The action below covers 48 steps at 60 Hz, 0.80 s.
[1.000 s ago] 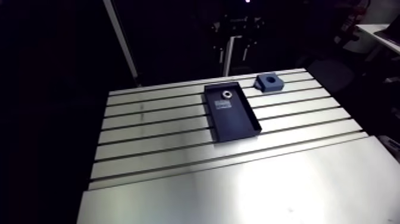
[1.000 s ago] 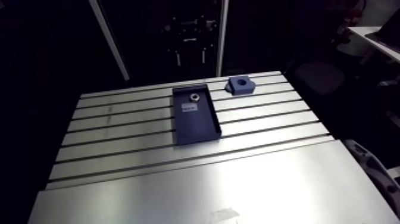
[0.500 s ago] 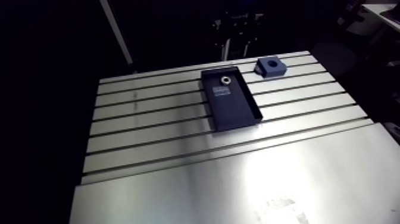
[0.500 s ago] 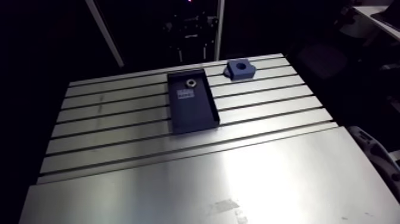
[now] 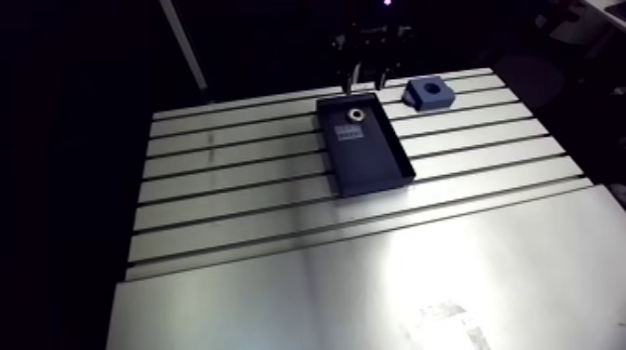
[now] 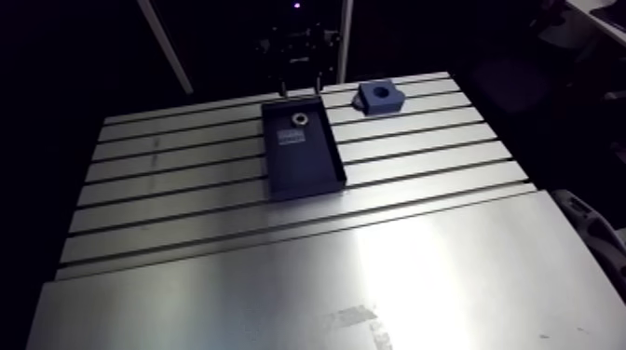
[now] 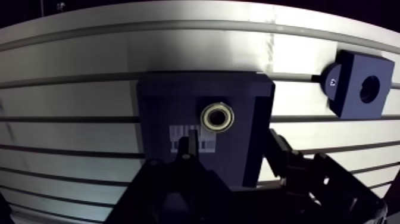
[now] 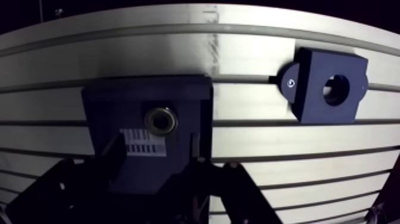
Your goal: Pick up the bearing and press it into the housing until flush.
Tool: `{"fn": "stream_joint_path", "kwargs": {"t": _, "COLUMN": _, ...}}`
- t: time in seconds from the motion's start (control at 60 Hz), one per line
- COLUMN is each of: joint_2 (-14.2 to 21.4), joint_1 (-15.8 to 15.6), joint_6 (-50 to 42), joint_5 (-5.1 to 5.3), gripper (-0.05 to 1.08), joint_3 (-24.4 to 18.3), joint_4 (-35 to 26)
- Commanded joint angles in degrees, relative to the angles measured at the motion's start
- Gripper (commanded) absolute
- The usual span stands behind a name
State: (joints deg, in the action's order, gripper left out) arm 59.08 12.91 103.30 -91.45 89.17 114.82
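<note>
Wrist view: gripper (image 7: 231, 143) hangs over a dark blue tray (image 7: 159, 95), its two fingers (image 7: 188, 152) spread wide with nothing between them. The bearing (image 7: 217, 116), a metal ring with a dark centre, lies flat on the tray floor just ahead of the fingertips and roughly in line with the gap, touching neither finger. A white barcode label (image 8: 143, 143) lies on the tray floor just beside the bearing, on the gripper's side of it, partly hidden behind one finger. The housing (image 8: 327, 92), a blue block with a round bore facing up, sits on the slotted aluminium table (image 7: 77, 59) beyond the tray's side wall and clear of it; a small round mark shows on the lobe pointing toward the tray. The arm view adds the overall layout, which the wrist view cuts off: the tray runs lengthwise from near to far at mid-table, the bearing is in its far end, and the housing stands to the right of that far end, close to the table's far edge. There the gripper is only a dim shape above the tray's far rim, its two fingers just visible, pointing down and spread apart. The tray's right wall and a strip of bare table lie between bearing and housing.
</note>
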Motion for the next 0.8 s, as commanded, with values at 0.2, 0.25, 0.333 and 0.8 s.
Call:
{"fn": "stream_joint_path", "kwargs": {"t": 0.2, "joint_2": -0.86, "joint_1": -0.25, "joint_6": -0.07, "joint_5": 0.25, "gripper": 0.36, "joint_3": 1.74, "joint_4": 2.12}}
{"fn": "stream_joint_path", "kwargs": {"t": 0.25, "joint_2": -0.86, "joint_1": -0.25, "joint_6": -0.15, "joint_5": 0.26, "gripper": 0.37, "joint_3": 1.75, "joint_4": 2.12}}
{"fn": "stream_joint_path", "kwargs": {"t": 0.333, "joint_2": -0.86, "joint_1": -0.25, "joint_6": -0.16, "joint_5": 0.26, "gripper": 0.37, "joint_3": 1.99, "joint_4": 2.2}}
{"fn": "stream_joint_path", "kwargs": {"t": 0.8, "joint_2": -1.27, "joint_1": -0.25, "joint_6": -0.07, "joint_5": 0.09, "gripper": 0.38, "joint_3": 3.34, "joint_4": 2.46}}
